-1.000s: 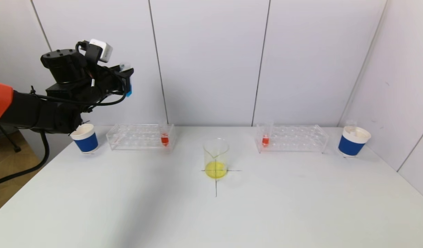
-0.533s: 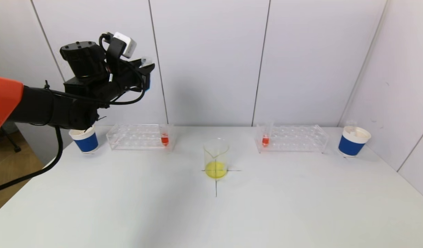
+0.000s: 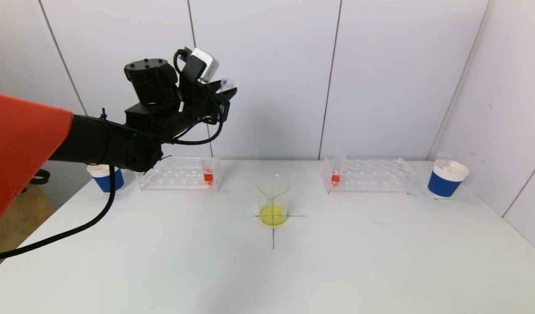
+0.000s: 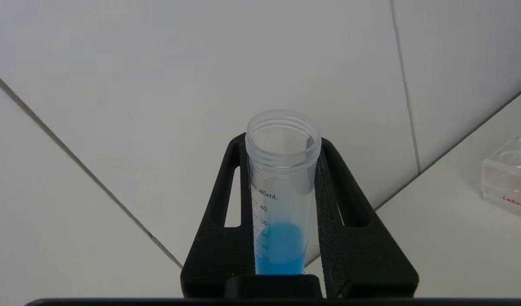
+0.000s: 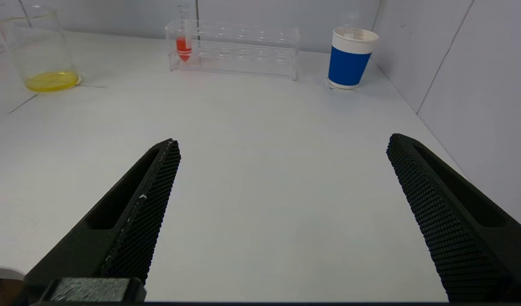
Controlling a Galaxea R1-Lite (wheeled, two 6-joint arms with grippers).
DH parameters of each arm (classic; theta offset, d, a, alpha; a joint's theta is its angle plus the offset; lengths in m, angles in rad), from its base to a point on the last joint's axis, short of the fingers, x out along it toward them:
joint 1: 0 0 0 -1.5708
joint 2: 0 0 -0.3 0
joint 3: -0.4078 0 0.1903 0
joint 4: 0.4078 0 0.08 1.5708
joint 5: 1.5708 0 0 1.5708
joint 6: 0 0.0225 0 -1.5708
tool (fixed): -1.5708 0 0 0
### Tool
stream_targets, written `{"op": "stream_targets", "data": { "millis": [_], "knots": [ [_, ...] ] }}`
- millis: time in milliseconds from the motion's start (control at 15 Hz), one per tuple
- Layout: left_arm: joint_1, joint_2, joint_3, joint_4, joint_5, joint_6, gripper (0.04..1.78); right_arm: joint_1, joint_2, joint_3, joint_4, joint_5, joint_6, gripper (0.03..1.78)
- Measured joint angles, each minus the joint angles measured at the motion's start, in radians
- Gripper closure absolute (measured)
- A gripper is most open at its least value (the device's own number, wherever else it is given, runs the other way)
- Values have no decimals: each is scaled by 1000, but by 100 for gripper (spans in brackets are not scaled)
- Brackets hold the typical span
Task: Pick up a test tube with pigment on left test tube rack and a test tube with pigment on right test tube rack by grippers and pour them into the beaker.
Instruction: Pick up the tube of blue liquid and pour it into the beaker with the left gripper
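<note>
The left gripper (image 3: 226,93) pinches a tube of blue pigment (image 4: 281,199) high above the left rack (image 3: 178,173) at the desk's back edge. The beaker (image 3: 273,200) stands mid-desk. The right gripper (image 5: 281,195) hangs low, fingers spread.

Clear plastic test tube (image 4: 281,178), matt table (image 3: 337,261)
</note>
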Motion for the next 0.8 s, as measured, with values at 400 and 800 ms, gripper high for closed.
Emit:
{"op": "stream_targets", "data": {
  "millis": [400,800],
  "knots": [
    [-13,48,3,-8,-12,133,138,0,0,0,0,0,0,4],
    [-32,69,12,-31,-147,219,138,0,0,0,0,0,0,4]
  ]
}}
